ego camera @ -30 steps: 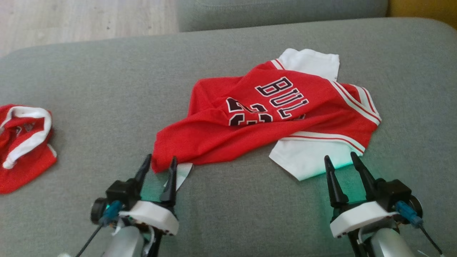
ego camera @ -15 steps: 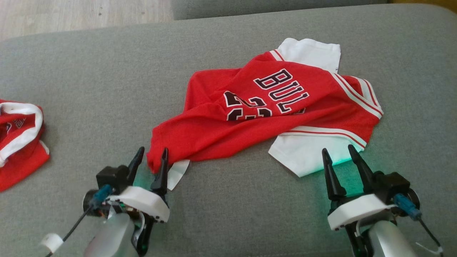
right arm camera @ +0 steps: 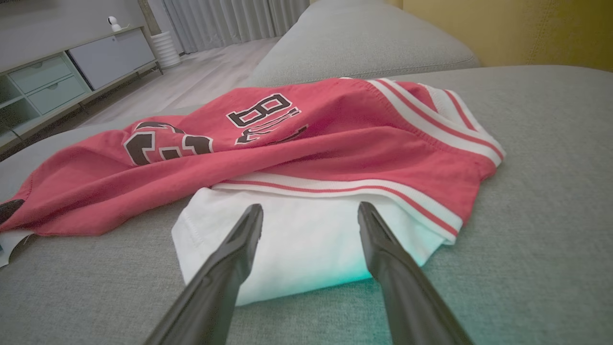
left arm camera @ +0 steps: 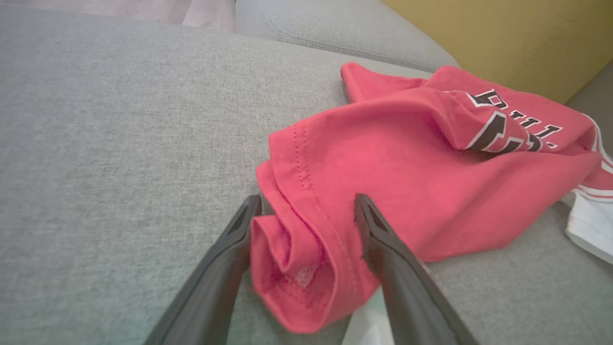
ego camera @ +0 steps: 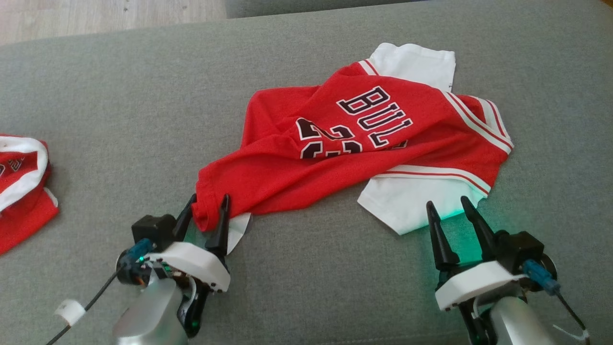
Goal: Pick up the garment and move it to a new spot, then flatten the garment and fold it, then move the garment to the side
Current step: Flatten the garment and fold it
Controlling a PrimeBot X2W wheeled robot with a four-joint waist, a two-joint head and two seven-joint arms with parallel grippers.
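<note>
The left pincer [ego camera: 209, 197] stands wide, released, and it has gone forward. A moment ago its tips were only at the edge of the cloth; now the rolled red corner [left arm camera: 306, 258] of the garment [ego camera: 335, 153] lies between the two fingers. Nothing is clenched yet. I judge that closing on this corner comes next, so the first step, the picking up, is only beginning. The right pincer [ego camera: 446, 201] is also released and keeps its place just before the white sleeve [ego camera: 407, 211], with no cloth between its fingers. The garment lies crumpled in the middle of the grey sofa seat [ego camera: 119, 110]. It seems not moved; only the head view has shifted a little.

It is hard to tell whether the left fingers already touch the cloth or the seat under it. A small white piece [ego camera: 238, 232] looks out from under the red corner; label or lining, I cannot say. The letters and the number are partly lost in a fold. At the left edge a second red and white cloth [ego camera: 19, 191] is cut off.
</note>
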